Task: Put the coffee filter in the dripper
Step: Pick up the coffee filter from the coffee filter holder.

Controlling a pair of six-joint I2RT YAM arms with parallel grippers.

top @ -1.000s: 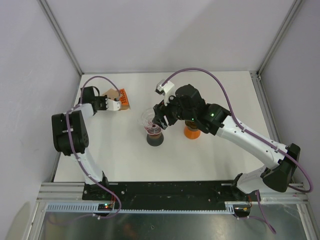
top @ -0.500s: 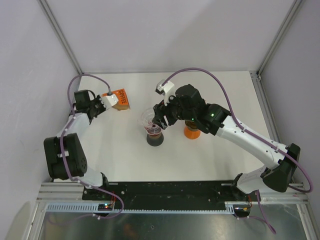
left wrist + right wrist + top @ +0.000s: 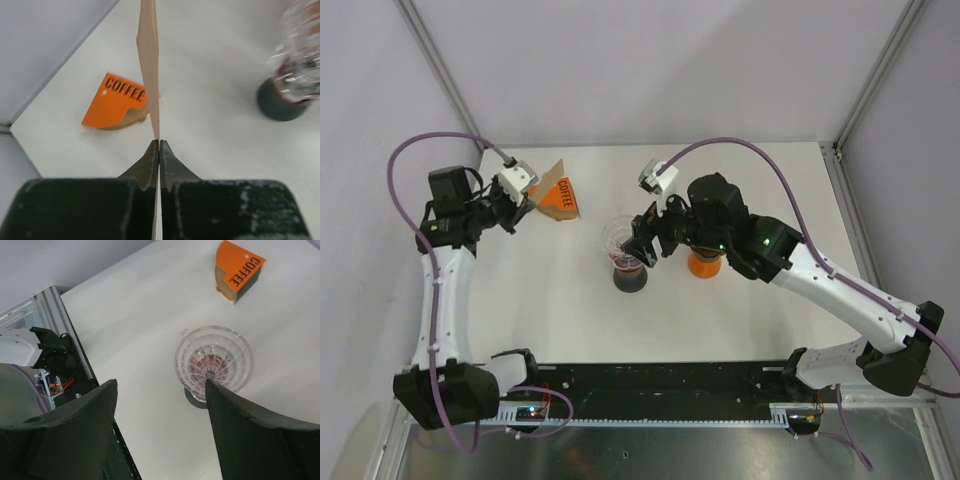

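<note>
The clear ribbed dripper (image 3: 621, 238) stands on a dark base at the table's middle; it also shows in the right wrist view (image 3: 214, 361) and at the right edge of the left wrist view (image 3: 301, 60). My left gripper (image 3: 523, 201) is shut on a tan paper coffee filter (image 3: 544, 181), held edge-on above the table in its wrist view (image 3: 148, 65), left of the dripper. The orange COFFEE filter box (image 3: 561, 201) lies below it (image 3: 113, 101). My right gripper (image 3: 646, 246) is open and empty, hovering over the dripper's right side (image 3: 160, 385).
An orange object (image 3: 703, 265) stands right of the dripper, partly under the right arm. The table's back edge and the wall run close behind the filter box (image 3: 239, 270). The arms' base rail lies along the near edge.
My left arm has swung back and up to the left, drawing the filter out of the orange box. The right gripper has stayed over the dripper, shifting only slightly.
</note>
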